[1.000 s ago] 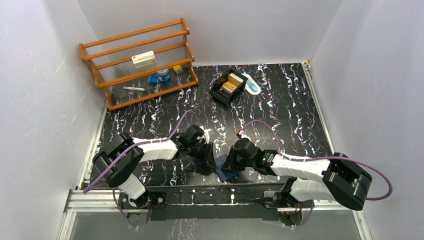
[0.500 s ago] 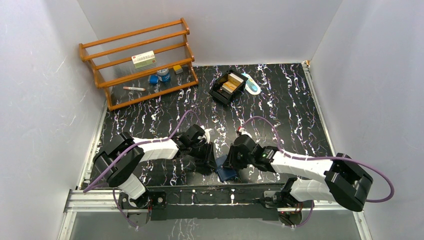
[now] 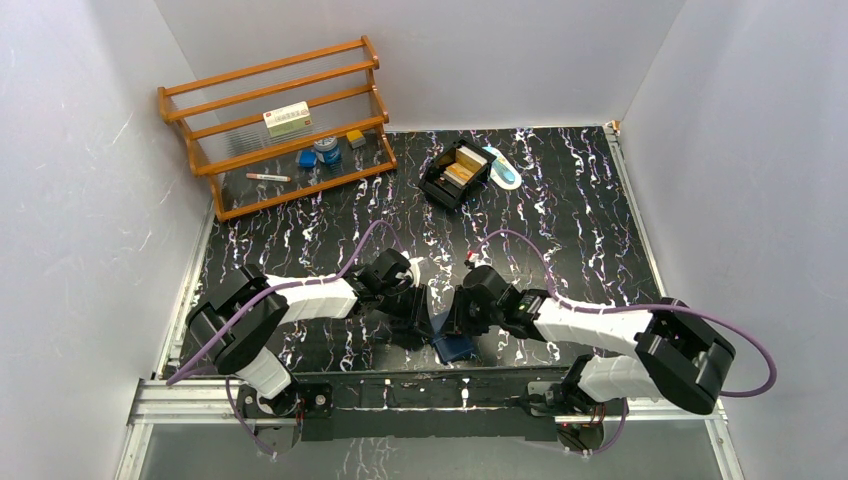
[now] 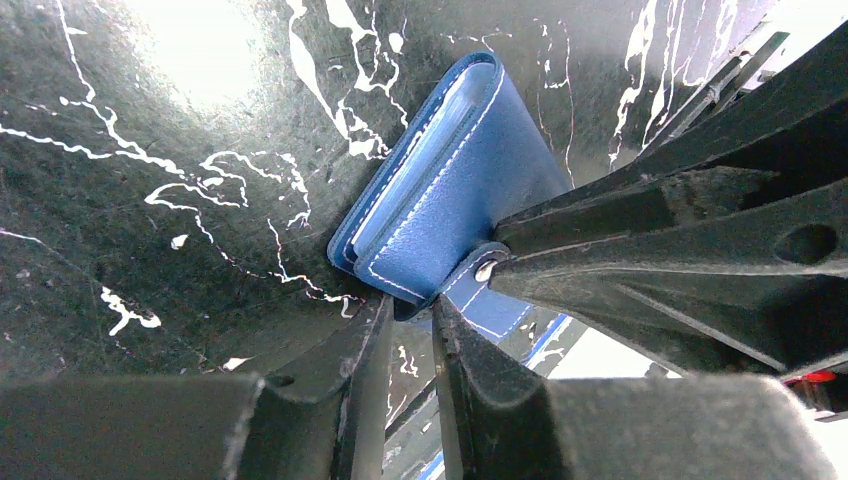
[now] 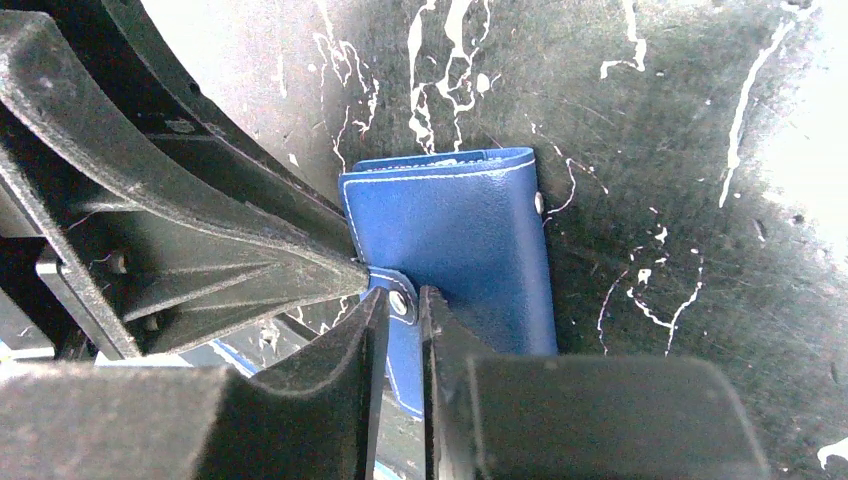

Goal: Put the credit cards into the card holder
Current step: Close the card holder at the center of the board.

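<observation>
Edged slightly left and forward since a second ago: right gripper [image 5: 400,302], fingers narrowly parted astride the snap tab [image 4: 468,285]; cannot tell whether pinching or only straddling. Opposite, left gripper [image 4: 410,312] clenched on the edge of the card holder [image 5: 460,230], smooth navy leather with white stitching, folded, near the arm bases on the glossy black marbled table [image 3: 560,220]. Probably readying to unfold it. Gold credit cards [image 3: 460,168] well apart, in the black tray [image 3: 437,192].

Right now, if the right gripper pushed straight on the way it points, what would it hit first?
The blue card holder: its snap tab seems to sit between the fingertips of the right gripper, so contact is immediate.
</observation>
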